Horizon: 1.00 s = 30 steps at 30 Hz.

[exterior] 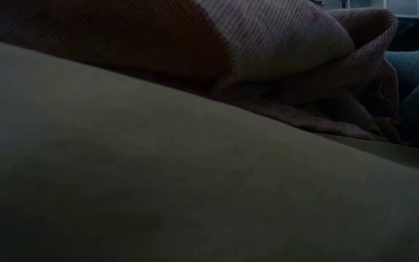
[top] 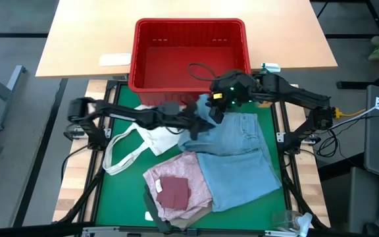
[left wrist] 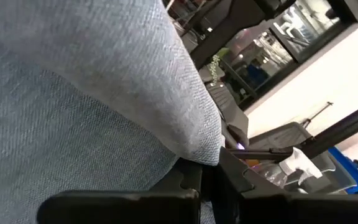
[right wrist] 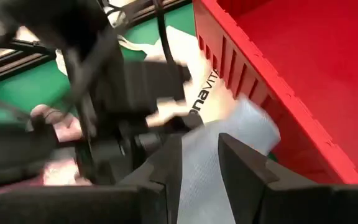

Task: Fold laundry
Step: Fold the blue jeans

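Jeans (top: 239,161) are pinched at their top edge near the red basket (top: 189,56) by one set of jaws: your left gripper (top: 201,123) is clenched tight on the denim, your right gripper (top: 217,105) is near the same edge with its jaws partly apart. The legs trail flat down the table (top: 120,181), unfolded. Beside them the pink top (top: 176,187) lies rumpled, so most folding remains.
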Tool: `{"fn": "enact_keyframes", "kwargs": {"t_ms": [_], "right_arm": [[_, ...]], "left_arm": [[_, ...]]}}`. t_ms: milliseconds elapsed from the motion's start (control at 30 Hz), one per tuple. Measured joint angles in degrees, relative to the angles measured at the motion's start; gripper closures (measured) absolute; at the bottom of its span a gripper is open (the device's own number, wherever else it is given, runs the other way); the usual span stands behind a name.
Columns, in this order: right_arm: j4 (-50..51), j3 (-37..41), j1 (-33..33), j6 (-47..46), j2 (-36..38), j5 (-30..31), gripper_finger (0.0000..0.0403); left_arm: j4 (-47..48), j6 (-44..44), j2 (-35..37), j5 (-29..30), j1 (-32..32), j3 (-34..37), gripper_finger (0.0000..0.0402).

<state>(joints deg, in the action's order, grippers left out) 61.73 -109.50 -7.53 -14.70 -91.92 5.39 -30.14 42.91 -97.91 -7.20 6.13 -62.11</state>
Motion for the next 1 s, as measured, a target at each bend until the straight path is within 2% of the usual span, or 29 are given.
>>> {"fn": "enact_keyframes", "kwargs": {"t_ms": [300, 600, 800, 1000], "right_arm": [[5.1, -4.9, 0.0, 0.0, 0.0, 1.2, 0.0297], [7.1, -5.0, 0.0, 0.0, 0.0, 1.2, 0.0297], [9.5, -5.0, 0.0, 0.0, 0.0, 1.2, 0.0297], [9.5, -5.0, 0.0, 0.0, 0.0, 1.1, 0.0297]], "left_arm": [[0.1, 0.1, -16.5, -0.9, -0.2, -17.2, 0.0391], [1.1, 0.2, -29.1, -0.7, -0.6, -31.5, 0.039], [1.4, 0.1, -35.0, 3.6, -1.1, -34.6, 0.039], [0.4, 0.1, -38.0, 10.7, -1.0, -34.7, 0.039]]}}
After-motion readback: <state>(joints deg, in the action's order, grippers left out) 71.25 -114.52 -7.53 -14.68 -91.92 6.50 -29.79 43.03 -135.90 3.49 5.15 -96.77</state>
